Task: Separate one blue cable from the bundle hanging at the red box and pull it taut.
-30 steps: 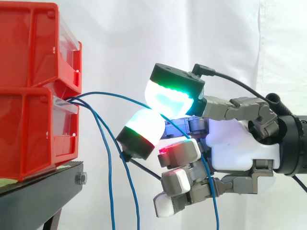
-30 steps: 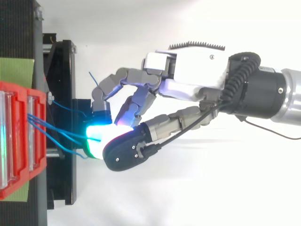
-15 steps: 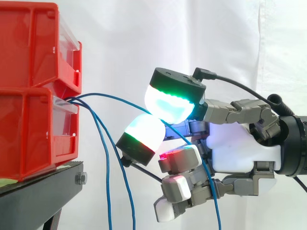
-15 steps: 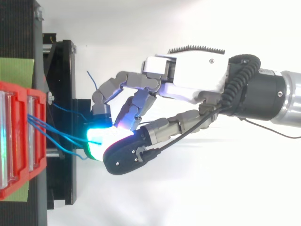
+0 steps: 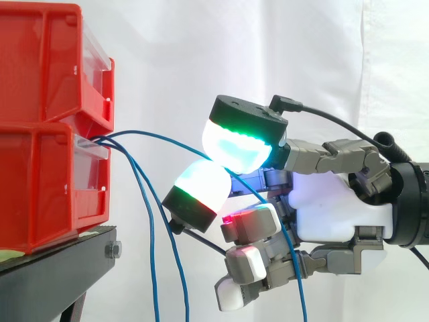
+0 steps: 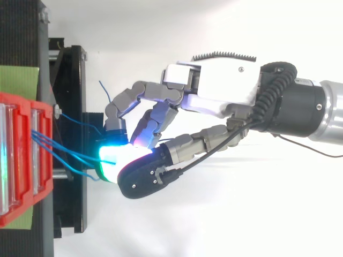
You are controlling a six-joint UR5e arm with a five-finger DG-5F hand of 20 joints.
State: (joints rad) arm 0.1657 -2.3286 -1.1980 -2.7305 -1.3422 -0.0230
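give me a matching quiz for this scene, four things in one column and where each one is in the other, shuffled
Things
1. red plastic bins
2. uppermost thin blue cable
3. black metal stand
4. robot hand

Places
a. comes in from the right edge of the side view
b. stacked one on the other
c. runs from the lower bin to between the glowing pads of the fingers
d. directly beneath the bins

Pairs: 1-b, 2-c, 3-d, 4-a
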